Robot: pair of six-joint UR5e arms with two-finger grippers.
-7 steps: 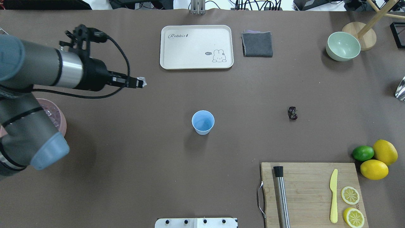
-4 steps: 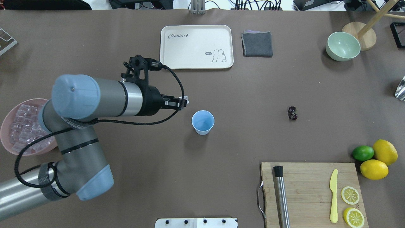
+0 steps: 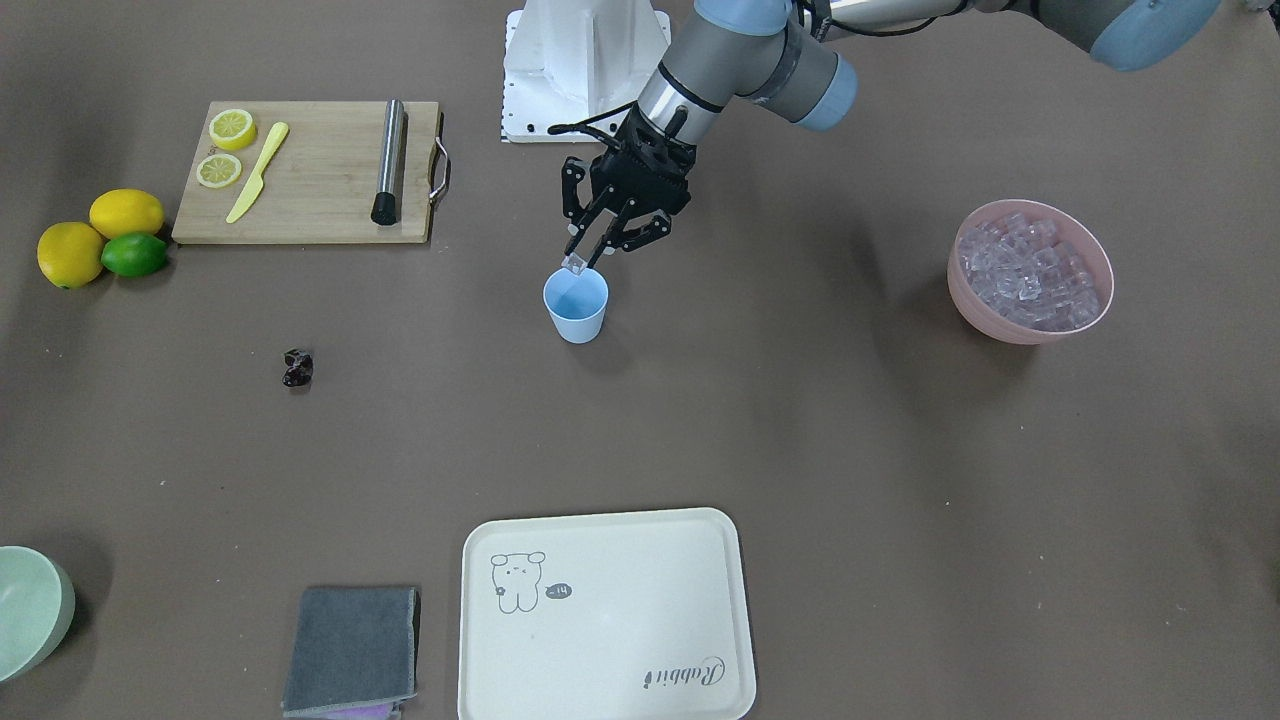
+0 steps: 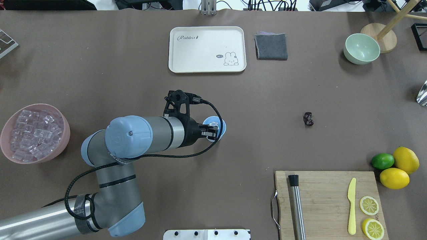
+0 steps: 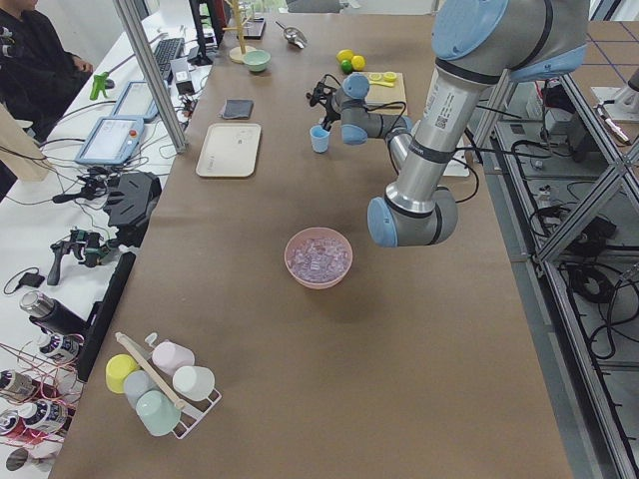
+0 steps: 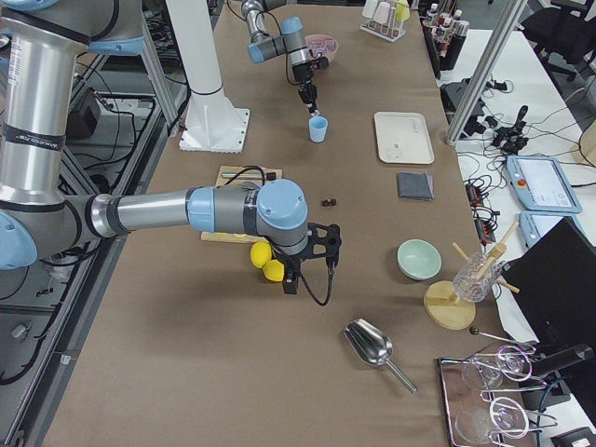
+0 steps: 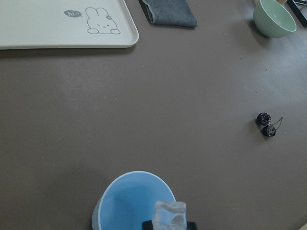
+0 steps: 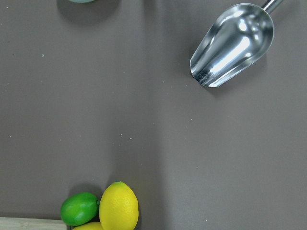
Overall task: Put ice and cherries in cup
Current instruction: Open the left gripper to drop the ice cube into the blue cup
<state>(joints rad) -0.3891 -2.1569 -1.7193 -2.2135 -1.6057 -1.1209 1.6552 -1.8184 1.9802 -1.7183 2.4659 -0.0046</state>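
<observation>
1. The left arm [image 4: 140, 133] is reaching out over the middle of the table, with its elbow bent and its wrist tipping downward.
2. The left gripper [image 3: 578, 262] is pinching one ice cube [image 7: 169, 214] between its fingertips, just above the cup [image 3: 576, 305].
3. The right arm [image 6: 186, 209] is stretching level over its own side, and the right gripper [image 6: 291, 282] is pointing down. Whether its jaws are parted or closed cannot be told.

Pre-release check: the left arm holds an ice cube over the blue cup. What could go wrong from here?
1. In the left wrist view the ice cube sits over the cup near its rim, not its middle. Released here, it may clip the rim and bounce out.
2. The cup looks empty and stands free, so the left gripper, close above the rim, could tip it if it descends.
</observation>
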